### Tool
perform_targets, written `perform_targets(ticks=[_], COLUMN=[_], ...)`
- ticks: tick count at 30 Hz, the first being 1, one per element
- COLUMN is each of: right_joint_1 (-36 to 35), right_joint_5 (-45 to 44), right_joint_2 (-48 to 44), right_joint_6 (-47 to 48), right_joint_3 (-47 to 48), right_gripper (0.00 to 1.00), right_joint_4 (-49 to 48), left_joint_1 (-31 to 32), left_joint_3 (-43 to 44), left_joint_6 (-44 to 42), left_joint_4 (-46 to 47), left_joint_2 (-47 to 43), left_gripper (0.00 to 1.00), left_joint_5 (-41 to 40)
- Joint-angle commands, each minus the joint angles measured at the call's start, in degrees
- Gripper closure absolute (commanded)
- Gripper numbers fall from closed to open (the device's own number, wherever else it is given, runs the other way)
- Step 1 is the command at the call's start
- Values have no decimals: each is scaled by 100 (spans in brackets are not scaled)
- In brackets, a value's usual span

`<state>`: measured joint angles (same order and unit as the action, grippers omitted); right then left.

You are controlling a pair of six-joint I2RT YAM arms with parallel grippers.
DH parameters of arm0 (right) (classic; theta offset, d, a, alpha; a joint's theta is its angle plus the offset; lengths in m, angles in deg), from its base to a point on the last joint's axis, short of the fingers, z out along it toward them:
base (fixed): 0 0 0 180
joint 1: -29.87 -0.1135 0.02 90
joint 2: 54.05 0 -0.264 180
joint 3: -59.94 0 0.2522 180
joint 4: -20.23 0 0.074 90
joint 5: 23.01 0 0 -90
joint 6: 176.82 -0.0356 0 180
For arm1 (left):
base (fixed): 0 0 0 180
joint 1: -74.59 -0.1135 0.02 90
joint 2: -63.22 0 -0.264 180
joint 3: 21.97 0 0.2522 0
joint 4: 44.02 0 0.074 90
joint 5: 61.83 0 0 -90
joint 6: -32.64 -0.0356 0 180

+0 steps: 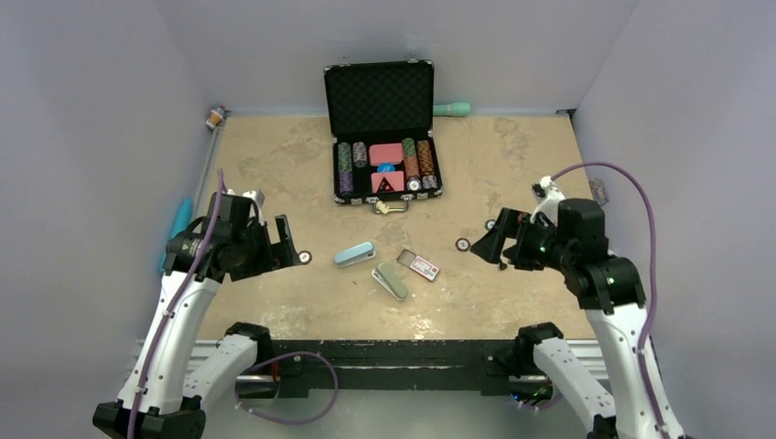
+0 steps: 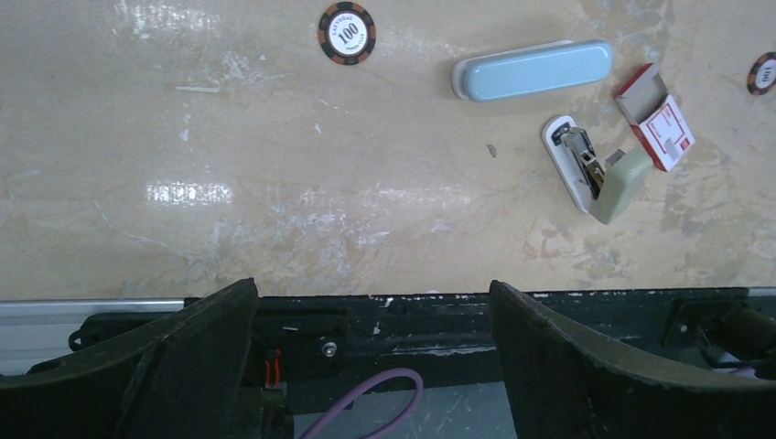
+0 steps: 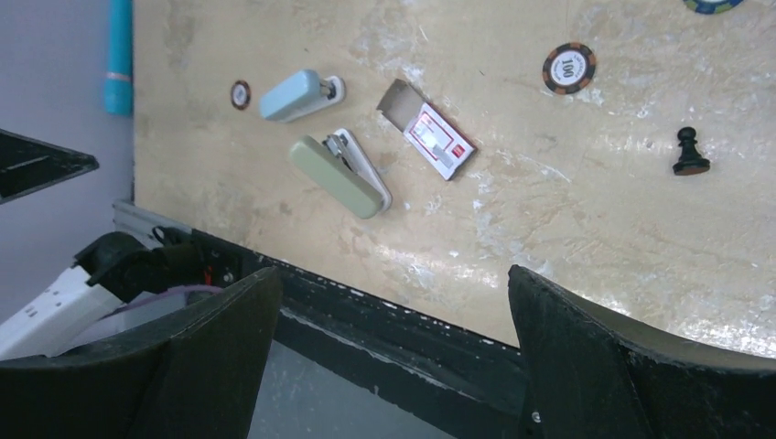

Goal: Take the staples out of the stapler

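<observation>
A sage-green stapler [image 1: 390, 281] lies hinged open near the table's front edge, and its silver magazine [image 2: 581, 154] shows in the left wrist view. It also shows in the right wrist view [image 3: 343, 174]. A closed light-blue stapler [image 1: 353, 253] lies just behind it. No loose staples show on the table, and I cannot tell whether any sit in the magazine. My left gripper [image 1: 274, 242] is open and empty, raised to the left of the staplers. My right gripper [image 1: 494, 242] is open and empty, raised to their right.
A small red-and-white box [image 1: 423, 266] lies open beside the green stapler. An open black poker case [image 1: 384, 137] stands at the back. Loose chips [image 1: 305, 257] [image 1: 463, 244] lie on the table. A black pawn [image 3: 690, 153] lies below my right gripper. A teal tube [image 1: 178, 224] lies at the left edge.
</observation>
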<state>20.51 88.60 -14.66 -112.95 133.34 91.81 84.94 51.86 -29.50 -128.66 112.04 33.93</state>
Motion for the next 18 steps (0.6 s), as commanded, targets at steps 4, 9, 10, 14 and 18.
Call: perform_targets(ticks=[4, 9, 10, 14, 18], right_joint_1=[-1148, -3105, -3386, -4087, -4218], right_joint_5=[-566, -1810, -1969, -2360, -2185], right_joint_2=[1558, 2588, 2643, 2299, 1762], right_joint_6=[-126, -433, -475, -690, -734], right_joint_3=[56, 1044, 1121, 792, 2], right_gripper=[1, 1, 1, 1, 1], right_joint_4=[-797, -994, -1117, -1878, -2588], left_joint_1=[46, 46, 46, 46, 46], left_joint_3=[-191, -321, -378, -619, -673], left_joint_6=[-53, 81, 118, 227, 206], left_joint_4=[131, 251, 307, 462, 538], left_joint_2=[170, -57, -137, -353, -489], left_gripper=[0, 0, 0, 1, 1], left_joint_5=[-407, -415, -392, -293, -185])
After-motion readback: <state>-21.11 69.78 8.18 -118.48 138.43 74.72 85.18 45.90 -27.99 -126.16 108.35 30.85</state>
